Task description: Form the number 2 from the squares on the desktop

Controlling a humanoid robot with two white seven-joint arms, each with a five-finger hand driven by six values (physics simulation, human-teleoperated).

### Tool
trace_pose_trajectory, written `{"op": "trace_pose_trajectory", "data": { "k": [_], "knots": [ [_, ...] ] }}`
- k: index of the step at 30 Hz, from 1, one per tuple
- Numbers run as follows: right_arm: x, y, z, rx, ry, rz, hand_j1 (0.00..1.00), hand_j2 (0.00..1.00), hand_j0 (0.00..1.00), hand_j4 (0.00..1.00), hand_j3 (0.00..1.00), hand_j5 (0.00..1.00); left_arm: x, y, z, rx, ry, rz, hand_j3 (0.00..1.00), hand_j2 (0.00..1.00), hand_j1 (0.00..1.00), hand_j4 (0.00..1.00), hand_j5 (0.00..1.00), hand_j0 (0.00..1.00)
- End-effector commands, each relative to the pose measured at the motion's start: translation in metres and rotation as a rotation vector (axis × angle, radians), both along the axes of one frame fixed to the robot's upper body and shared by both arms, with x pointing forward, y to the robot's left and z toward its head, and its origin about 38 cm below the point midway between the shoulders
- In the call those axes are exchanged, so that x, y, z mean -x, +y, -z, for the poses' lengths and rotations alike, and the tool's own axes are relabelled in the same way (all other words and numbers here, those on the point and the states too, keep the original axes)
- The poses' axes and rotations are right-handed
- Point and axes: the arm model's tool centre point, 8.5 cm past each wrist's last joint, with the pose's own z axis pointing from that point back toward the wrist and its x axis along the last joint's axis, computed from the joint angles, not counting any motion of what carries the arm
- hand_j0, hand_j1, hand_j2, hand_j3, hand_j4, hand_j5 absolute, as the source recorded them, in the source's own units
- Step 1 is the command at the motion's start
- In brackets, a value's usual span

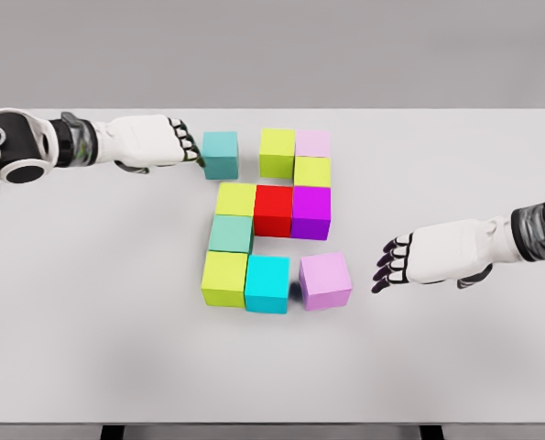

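Bottom row on the white table (pixel 89 348): a yellow-green cube (pixel 223 279) touching a cyan cube (pixel 267 283), with a lilac cube (pixel 325 280) just beside it across a narrow gap. The right hand (pixel 419 258) hovers near the lilac cube, fingers relaxed, holding nothing.

Next: a sea-green cube (pixel 231 234). Middle row: yellow cube (pixel 235 199), red cube (pixel 273 210), magenta cube (pixel 310 212).

Farther: a lime cube (pixel 311 171), then another lime cube (pixel 277 153) and a pale pink cube (pixel 312 143).

A teal cube (pixel 220 154) stands apart at top left; the left hand (pixel 158 140) has its fingertips against it, not closed around it.

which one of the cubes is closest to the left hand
The teal cube at the top left of the group. The left hand has its fingertips right at its left face, and a gap separates it from the yellow-green cube beside it.
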Motion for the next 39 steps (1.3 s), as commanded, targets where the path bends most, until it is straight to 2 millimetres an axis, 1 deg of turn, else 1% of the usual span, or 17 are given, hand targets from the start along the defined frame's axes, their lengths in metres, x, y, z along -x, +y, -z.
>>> {"op": "trace_pose_trajectory", "data": {
  "k": [1,3,6,9,12,15,19,22,25,29,30,34,37,39],
  "knots": [
    [0.0,0.0,0.0,-0.005,0.002,0.003,1.0,1.0,1.0,1.0,1.0,1.0,0.002,0.006,-0.004,0.006,-0.003,-0.005,0.87,0.87,0.87,0.87,0.87,0.87],
    [-0.004,0.007,-0.005,-0.01,-0.015,-0.013,1.0,1.0,1.0,1.0,1.0,1.0,0.006,0.008,-0.005,0.001,-0.006,0.003,0.87,0.87,0.87,0.87,0.87,0.87],
    [-0.005,0.011,-0.005,-0.013,-0.017,-0.021,1.0,1.0,1.0,1.0,1.0,1.0,0.008,0.006,0.004,-0.007,0.012,0.007,0.87,0.87,0.87,0.87,0.87,0.87],
    [-0.005,0.017,-0.004,-0.022,-0.016,-0.035,1.0,1.0,1.0,1.0,1.0,1.0,0.007,0.004,0.006,-0.014,0.013,0.007,0.87,0.87,0.87,0.87,0.87,0.87],
    [-0.006,0.026,-0.003,-0.029,-0.017,-0.055,1.0,1.0,1.0,1.0,1.0,1.0,0.001,-0.004,0.015,-0.011,0.03,0.002,0.87,0.87,0.87,0.87,0.87,0.87],
    [-0.006,0.028,-0.003,-0.031,-0.016,-0.059,1.0,1.0,1.0,1.0,1.0,1.0,0.0,-0.007,0.017,-0.009,0.037,-0.001,0.87,0.87,0.87,0.87,0.87,0.87],
    [-0.006,0.028,-0.003,-0.032,-0.016,-0.06,1.0,1.0,1.0,1.0,1.0,1.0,-0.002,-0.004,0.021,-0.019,0.045,-0.012,0.87,0.87,0.87,0.87,0.87,0.87],
    [-0.005,0.029,-0.003,-0.034,-0.014,-0.064,1.0,1.0,1.0,1.0,1.0,1.0,-0.006,-0.01,0.024,-0.013,0.053,-0.016,0.87,0.87,0.87,0.87,0.87,0.87],
    [-0.005,0.029,-0.002,-0.035,-0.012,-0.064,1.0,1.0,1.0,1.0,1.0,1.0,-0.008,-0.015,0.023,-0.015,0.048,-0.011,0.87,0.87,0.87,0.87,0.87,0.87],
    [-0.004,0.031,-0.001,-0.038,-0.008,-0.068,1.0,1.0,1.0,1.0,1.0,1.0,-0.01,-0.013,0.024,-0.016,0.05,-0.021,0.87,0.87,0.87,0.87,0.87,0.87],
    [-0.004,0.036,0.0,-0.043,-0.005,-0.079,1.0,1.0,1.0,1.0,1.0,1.0,-0.011,-0.013,0.023,-0.016,0.048,-0.022,0.87,0.87,0.87,0.87,0.87,0.87],
    [-0.004,0.037,0.0,-0.045,-0.005,-0.081,1.0,1.0,1.0,1.0,1.0,1.0,-0.015,-0.013,0.027,-0.015,0.059,-0.038,0.87,0.87,0.87,0.87,0.87,0.87],
    [-0.004,0.037,0.0,-0.045,-0.005,-0.081,1.0,1.0,1.0,1.0,1.0,1.0,-0.016,-0.014,0.026,-0.012,0.057,-0.037,0.87,0.87,0.87,0.87,0.87,0.87],
    [-0.005,0.034,-0.002,-0.04,-0.012,-0.073,1.0,1.0,1.0,1.0,1.0,1.0,-0.016,-0.014,0.027,-0.014,0.058,-0.037,0.87,0.87,0.87,0.87,0.87,0.87]
  ]
}}
